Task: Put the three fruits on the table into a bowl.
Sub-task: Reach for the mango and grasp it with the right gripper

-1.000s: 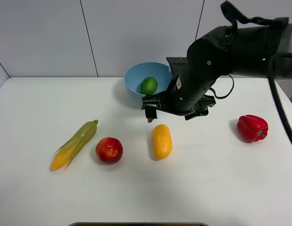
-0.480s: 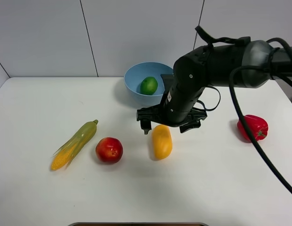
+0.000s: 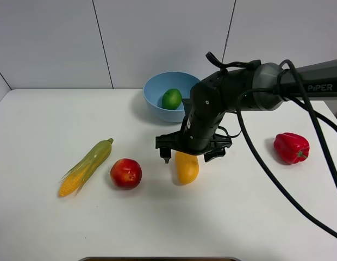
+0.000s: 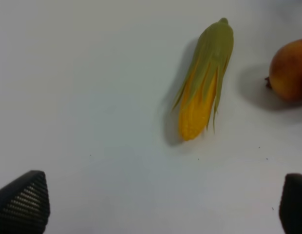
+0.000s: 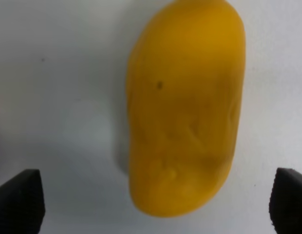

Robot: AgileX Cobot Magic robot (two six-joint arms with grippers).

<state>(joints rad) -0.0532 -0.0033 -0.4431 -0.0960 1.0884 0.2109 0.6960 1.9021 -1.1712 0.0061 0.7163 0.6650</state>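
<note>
Over the mango (image 3: 187, 168), the right claw (image 5: 154, 201) hangs spread wide.

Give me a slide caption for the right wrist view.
Open right pincer flanking the oblong yellow-orange mango on the white table.

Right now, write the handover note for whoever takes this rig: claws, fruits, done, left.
Right claw: open, poised over the oblong yellow-orange mango, not gripping it.
Left claw: open, empty, above the white table near the green-husked corn cob.
Done: round green lime lies in the glossy light-blue bowl.
Left: mango and the round red apple, both on the table.
</note>
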